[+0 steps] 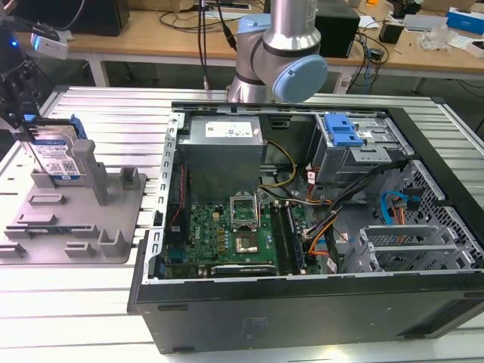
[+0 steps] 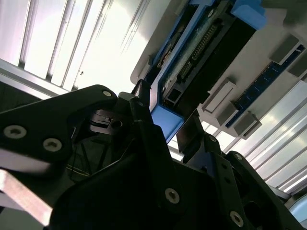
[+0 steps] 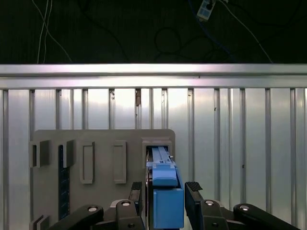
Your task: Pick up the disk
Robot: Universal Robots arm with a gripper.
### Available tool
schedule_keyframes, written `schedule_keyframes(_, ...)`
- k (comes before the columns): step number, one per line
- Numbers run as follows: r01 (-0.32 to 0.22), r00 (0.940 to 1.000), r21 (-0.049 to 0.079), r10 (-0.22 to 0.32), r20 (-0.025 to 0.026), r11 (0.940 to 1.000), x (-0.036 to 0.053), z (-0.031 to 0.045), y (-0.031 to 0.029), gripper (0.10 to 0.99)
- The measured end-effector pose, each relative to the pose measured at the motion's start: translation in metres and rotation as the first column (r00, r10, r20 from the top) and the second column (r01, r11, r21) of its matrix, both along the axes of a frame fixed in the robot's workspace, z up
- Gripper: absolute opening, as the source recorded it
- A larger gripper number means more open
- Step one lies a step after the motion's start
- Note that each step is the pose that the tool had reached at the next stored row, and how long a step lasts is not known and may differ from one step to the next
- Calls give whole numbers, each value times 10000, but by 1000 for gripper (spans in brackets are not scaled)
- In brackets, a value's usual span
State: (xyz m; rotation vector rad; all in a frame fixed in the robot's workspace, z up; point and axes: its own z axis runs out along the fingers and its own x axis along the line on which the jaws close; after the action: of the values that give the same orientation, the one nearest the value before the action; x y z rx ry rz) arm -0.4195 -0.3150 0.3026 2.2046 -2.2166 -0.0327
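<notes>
Exterior view: our disk [image 1: 59,157] stands in the grey holder [image 1: 76,227] on the desk [image 1: 76,318]; gripper [image 1: 25,125] astride it, grasp we cannot tell.

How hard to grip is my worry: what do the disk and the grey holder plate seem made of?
The disk: a pale label, likely paper or film, on a silvery, probably metal body. Its blue side rails look like matte moulded plastic. The holder plate: uniform matte grey with rounded blocky posts, probably plastic, though painted metal can't be ruled out.
</notes>
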Motion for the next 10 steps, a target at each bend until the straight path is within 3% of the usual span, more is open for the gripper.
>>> schedule_keyframes(10,0,10000,-1,0,-2,10000,0,-48,0,467)
